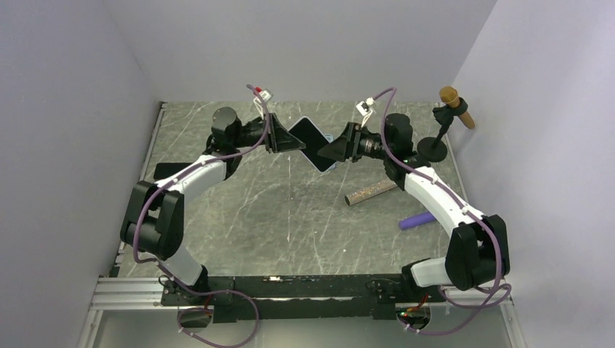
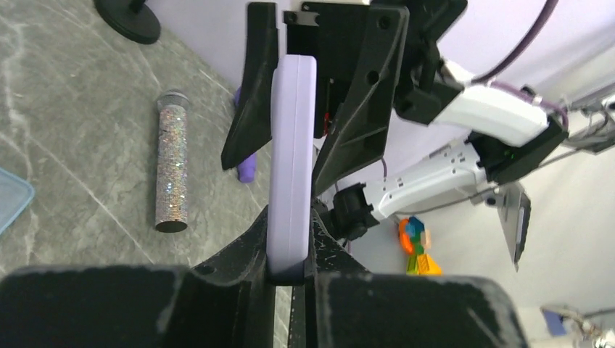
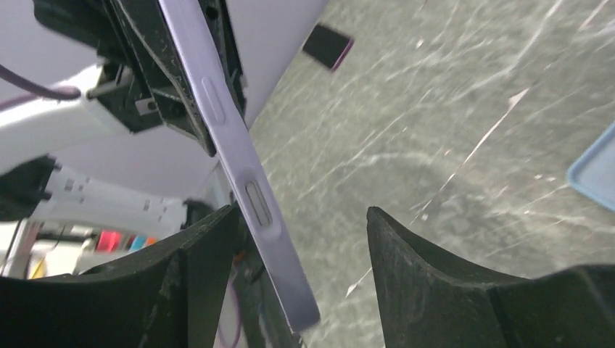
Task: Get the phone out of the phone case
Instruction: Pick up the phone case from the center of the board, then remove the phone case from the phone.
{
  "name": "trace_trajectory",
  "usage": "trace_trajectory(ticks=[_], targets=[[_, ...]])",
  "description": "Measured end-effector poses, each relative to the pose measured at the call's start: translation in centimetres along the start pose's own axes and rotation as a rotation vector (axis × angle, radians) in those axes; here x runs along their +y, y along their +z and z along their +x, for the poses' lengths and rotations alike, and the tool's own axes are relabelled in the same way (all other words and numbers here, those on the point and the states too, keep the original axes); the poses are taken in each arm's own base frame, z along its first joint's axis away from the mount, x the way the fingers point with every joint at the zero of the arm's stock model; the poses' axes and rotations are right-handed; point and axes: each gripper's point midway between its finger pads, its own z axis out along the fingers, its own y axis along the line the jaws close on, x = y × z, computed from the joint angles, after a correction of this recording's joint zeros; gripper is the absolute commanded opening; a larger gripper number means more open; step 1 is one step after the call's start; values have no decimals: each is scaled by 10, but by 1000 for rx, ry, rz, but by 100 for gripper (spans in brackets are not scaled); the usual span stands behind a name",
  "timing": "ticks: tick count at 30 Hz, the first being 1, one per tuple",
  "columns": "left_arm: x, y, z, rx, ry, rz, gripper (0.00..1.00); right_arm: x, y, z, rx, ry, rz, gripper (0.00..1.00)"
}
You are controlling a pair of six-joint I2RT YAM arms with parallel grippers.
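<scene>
Pale walls enclose a grey marbled table [image 1: 290, 217] in the top view. At its far middle the two arms meet, and a phone [image 1: 306, 136] is held in the air between them, dark face up and turned like a diamond. The left gripper [image 1: 285, 141] is pressed onto its left corner, and the right gripper [image 1: 332, 148] sits at the opposite corner. Just beneath, part of a pale blue rimmed shell [image 1: 332, 167] is seen lying on the table. It is judged to be the phone case, already empty, though this cannot be confirmed. To the right are a glittery cylinder [image 1: 370, 193], a purple stick [image 1: 417, 220] and a microphone on a stand [image 1: 453, 105].

From the left wrist, the phone [image 2: 291, 159] is seen edge-on as a lavender slab. It is pinched at its near end between the left fingers [image 2: 250, 246], and the right gripper's black fingers flank its far end.

From the right wrist, the right gripper [image 3: 297, 217] is seen spread. The phone's edge, with two side buttons, leans against one finger [image 3: 207, 250], and the other is well apart from it.

The phone is judged rigid, smooth, fairly light and breakable if dropped. It is best taken by its long edges, clear of the buttons and glass.
</scene>
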Motion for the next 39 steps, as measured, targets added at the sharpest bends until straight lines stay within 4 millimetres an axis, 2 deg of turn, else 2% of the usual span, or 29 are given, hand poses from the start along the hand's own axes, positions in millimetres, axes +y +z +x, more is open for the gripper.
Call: trace_trajectory(ticks=[3, 6, 8, 11, 12, 15, 16, 17, 20, 23, 26, 31, 34, 37, 39], targets=[[-11, 11, 9, 66, 33, 31, 0, 9, -5, 12, 117, -29, -44, 60], [-20, 23, 21, 131, 57, 54, 0, 22, -9, 22, 204, -50, -107, 50], [-23, 28, 31, 171, 66, 63, 0, 28, -13, 28, 239, -53, -142, 36], [-22, 30, 40, 211, 69, 58, 2, 34, -16, 33, 265, -49, -180, 3], [-22, 29, 42, 223, 61, 57, 12, 37, -17, 36, 271, -52, -205, 0], [-23, 27, 44, 247, 32, 45, 60, 39, -17, 38, 253, -90, -243, 0], [-20, 28, 43, 242, 48, 35, 71, 40, -18, 39, 244, -74, -240, 0], [-18, 29, 42, 235, 59, 26, 74, 39, -18, 39, 227, -49, -218, 0], [-14, 30, 40, 217, 65, 9, 74, 33, -19, 36, 142, 6, -156, 0], [-15, 31, 35, 196, 87, 14, 65, 31, -22, 24, 3, 44, -104, 0], [-17, 34, 39, 205, 83, 22, 57, 34, -23, -2, -136, 60, -74, 0], [-24, 40, 51, 238, 84, 42, 57, 41, -22, -39, -303, 71, -88, 0], [-30, 43, 52, 241, 87, 64, 57, 39, -16, -46, -334, 91, -106, 0], [-35, 44, 48, 229, 92, 86, 57, 39, -7, -44, -331, 109, -124, 0], [-37, 44, 46, 221, 93, 96, 51, 41, -3, -42, -328, 116, -144, 0]])
